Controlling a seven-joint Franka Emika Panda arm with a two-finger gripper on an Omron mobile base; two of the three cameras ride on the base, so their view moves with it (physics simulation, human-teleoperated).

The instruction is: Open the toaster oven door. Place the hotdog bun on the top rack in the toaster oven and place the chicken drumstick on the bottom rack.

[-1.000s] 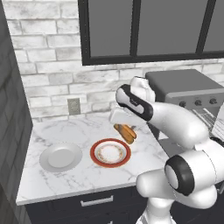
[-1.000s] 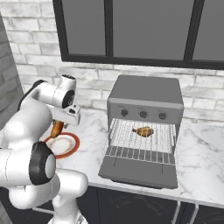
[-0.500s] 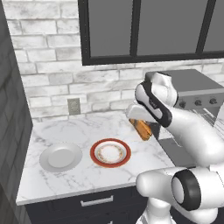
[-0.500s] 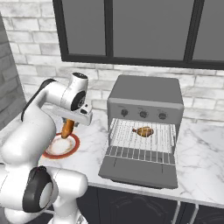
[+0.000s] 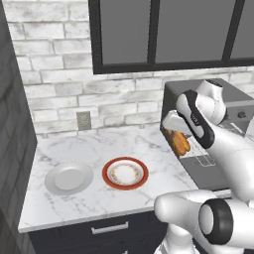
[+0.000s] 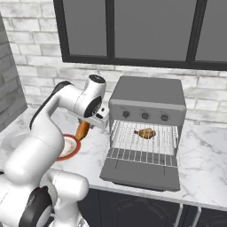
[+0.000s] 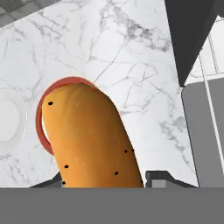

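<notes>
So the gripper (image 7: 105,177) is clamped on the hotdog bun (image 7: 89,138), jaws about halfway in with one finger on each side of it, and in the hand view the bun runs from 6 o'clock up toward 11, hanging over the marble counter (image 7: 131,57) without touching it. From the left base view the bun (image 5: 179,142) dangles off the hand just at the toaster oven (image 5: 198,92)'s left side, at roughly 9 o'clock from the oven front. Right base view shows the same thing, bun (image 6: 82,130) pointing down at about 9 o'clock from the oven (image 6: 148,93), above the red-rimmed plate (image 6: 71,148). The toaster oven door (image 6: 141,170) is dropped flat open at 6 o'clock of the cavity. The chicken drumstick (image 6: 145,133) is lying inside on the bottom rack (image 6: 146,133), a bit right of middle. The top rack (image 6: 141,156) is slid out over the door with nothing on it. In the left base view there's also a plain grey plate (image 5: 69,178) at 9 o'clock from the red-rimmed one (image 5: 125,173), close beside it but not touching
</notes>
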